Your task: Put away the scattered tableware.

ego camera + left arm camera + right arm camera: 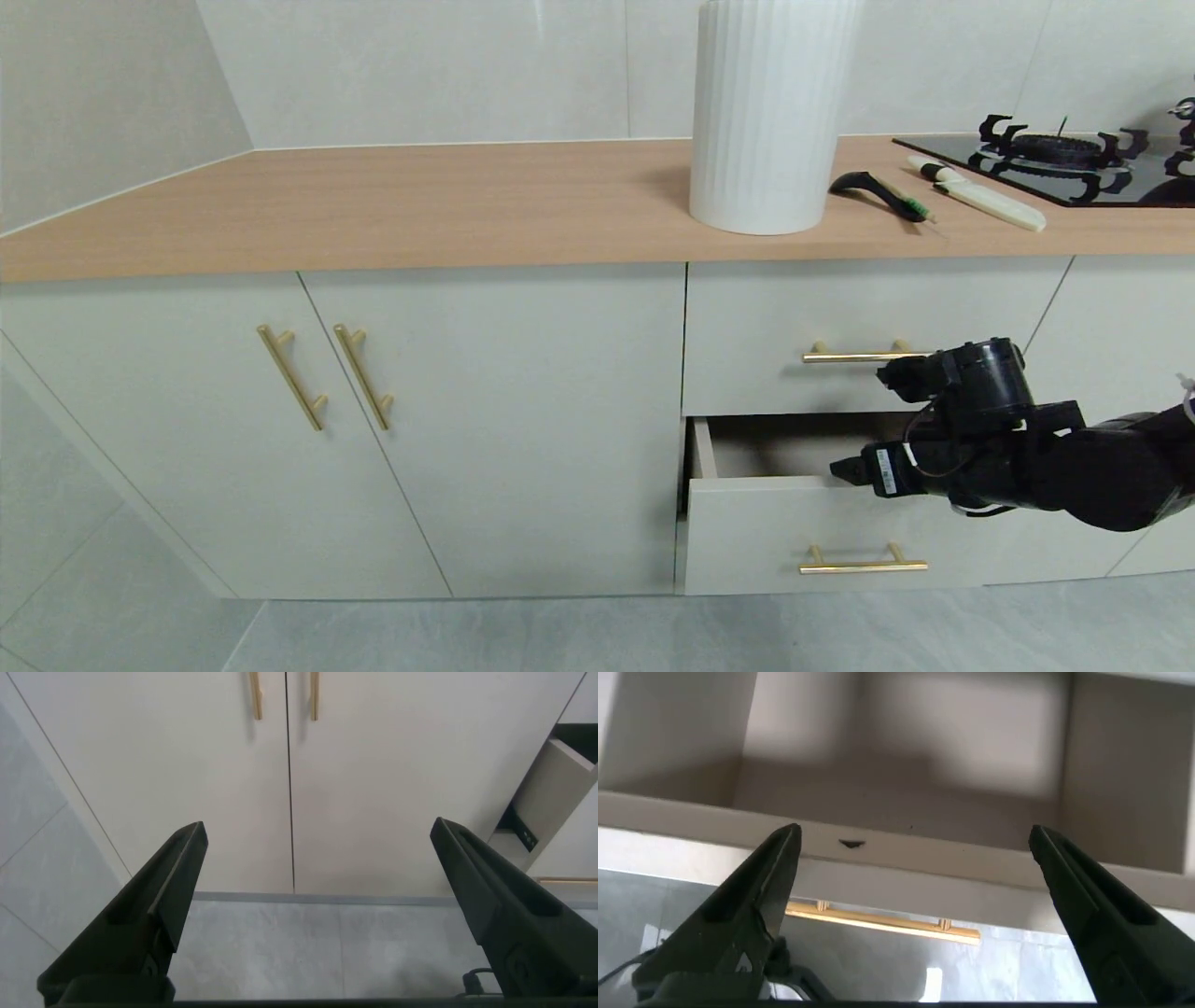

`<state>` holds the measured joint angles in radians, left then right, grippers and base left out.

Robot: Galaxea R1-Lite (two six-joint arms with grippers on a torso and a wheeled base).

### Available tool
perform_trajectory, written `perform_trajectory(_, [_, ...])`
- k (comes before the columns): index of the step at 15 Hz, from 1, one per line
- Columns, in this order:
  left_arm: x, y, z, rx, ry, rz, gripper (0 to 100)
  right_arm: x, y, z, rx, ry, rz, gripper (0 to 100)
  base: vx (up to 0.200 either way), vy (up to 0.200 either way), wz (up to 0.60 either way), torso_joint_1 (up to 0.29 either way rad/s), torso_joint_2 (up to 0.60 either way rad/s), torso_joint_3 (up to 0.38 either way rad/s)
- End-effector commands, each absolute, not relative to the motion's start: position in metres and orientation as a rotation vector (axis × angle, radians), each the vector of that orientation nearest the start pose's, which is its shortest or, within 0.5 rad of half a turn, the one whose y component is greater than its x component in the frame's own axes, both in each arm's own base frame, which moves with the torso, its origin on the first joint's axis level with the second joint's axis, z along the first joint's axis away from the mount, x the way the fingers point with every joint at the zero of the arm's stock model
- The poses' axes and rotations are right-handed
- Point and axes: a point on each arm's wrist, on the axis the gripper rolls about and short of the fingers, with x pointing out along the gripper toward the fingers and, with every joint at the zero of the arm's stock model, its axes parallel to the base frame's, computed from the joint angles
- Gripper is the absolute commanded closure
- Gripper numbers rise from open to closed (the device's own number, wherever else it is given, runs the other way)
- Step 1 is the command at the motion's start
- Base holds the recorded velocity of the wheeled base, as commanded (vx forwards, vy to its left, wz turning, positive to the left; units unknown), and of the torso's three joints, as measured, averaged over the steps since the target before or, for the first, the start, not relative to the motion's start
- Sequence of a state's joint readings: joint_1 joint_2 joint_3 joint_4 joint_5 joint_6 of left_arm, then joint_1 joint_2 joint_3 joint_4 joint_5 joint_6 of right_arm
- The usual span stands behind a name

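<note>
Tableware up on the countertop, with the open drawer and the right gripper below.

Black-handled utensil (pixel 878 193) and white knife (pixel 980 198) side by side on the countertop (pixel 420 201), long axes slanting from 10 to 4 o'clock, between white ribbed cylinder (pixel 766 112) and hob (pixel 1055 154). Roughly 12 o'clock from right gripper (pixel 913 840), likely the nearer arm. Spread wide, holding nothing, at the front edge of the drawer (pixel 775 490), contact unclear. Left gripper (pixel 318 826) equally wide and empty, low before the cabinet doors (pixel 290 765).
</note>
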<state>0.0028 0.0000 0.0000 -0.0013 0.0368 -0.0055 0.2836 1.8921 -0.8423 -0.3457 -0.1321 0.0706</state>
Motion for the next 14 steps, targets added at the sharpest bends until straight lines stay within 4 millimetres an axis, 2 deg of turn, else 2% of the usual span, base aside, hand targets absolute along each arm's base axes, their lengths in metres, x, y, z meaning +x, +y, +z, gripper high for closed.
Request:
perform_trajectory(1, [-0.023,0.001,0.076,-0.006,0.0,0.04,0,0.314,0.088,0.101,-0.08,0.704,0.12,0,0.0,0.0,0.0,0.0,0.0,0.0])
perform_trajectory(6, [-0.023,0.001,0.076,-0.006,0.0,0.04,0,0.309,0.088,0.104,-0.085,0.709,0.123,0,0.0,0.0,0.0,0.0,0.0,0.0])
perform_trajectory(14, [-0.023,0.001,0.076,-0.006,-0.002,0.04,0,0.296,0.085,0.116,-0.115,0.85,0.125,0,0.0,0.0,0.0,0.0,0.0,0.0])
